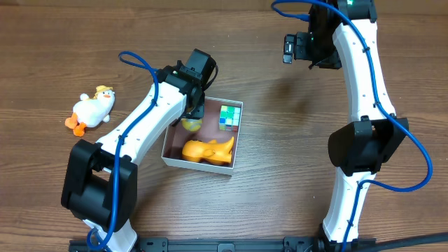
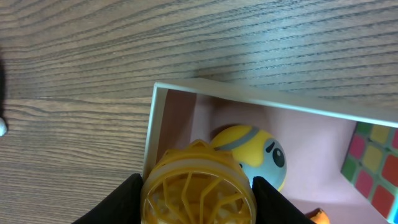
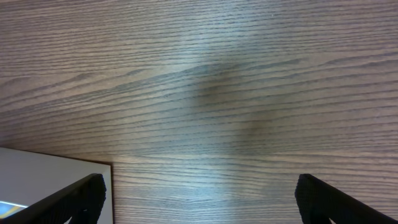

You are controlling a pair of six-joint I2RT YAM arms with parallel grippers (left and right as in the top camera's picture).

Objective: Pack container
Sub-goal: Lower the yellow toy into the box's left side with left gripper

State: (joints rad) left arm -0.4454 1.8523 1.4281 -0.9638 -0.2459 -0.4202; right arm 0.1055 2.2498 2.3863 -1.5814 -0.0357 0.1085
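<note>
1 soft white plush duck (image 1: 92, 110) with orange feet lies far left on the wooden bench (image 1: 280, 175), outside the box. The left fingers (image 2: 121, 202), part-open, clamp 1 round yellow ribbed plastic toy (image 2: 198, 186) over a corner of the square, thin-walled white container (image 2: 151, 134), just beside a smooth yellow goggle-faced ball (image 2: 255, 152). The container lies directly below, so release likely needs only a straight descent. The right fingers (image 3: 81, 196), fully spread and empty, stand well apart.

Saw a white plush duck (image 1: 91, 110) with orange feet, lying on the brown wood-grain table (image 1: 280, 189). Noted a colourful puzzle cube (image 1: 229, 116), an orange toy (image 1: 206, 149), a yellow goggle-eyed ball (image 2: 261, 152) and a yellow lattice ball (image 2: 198, 186).
</note>
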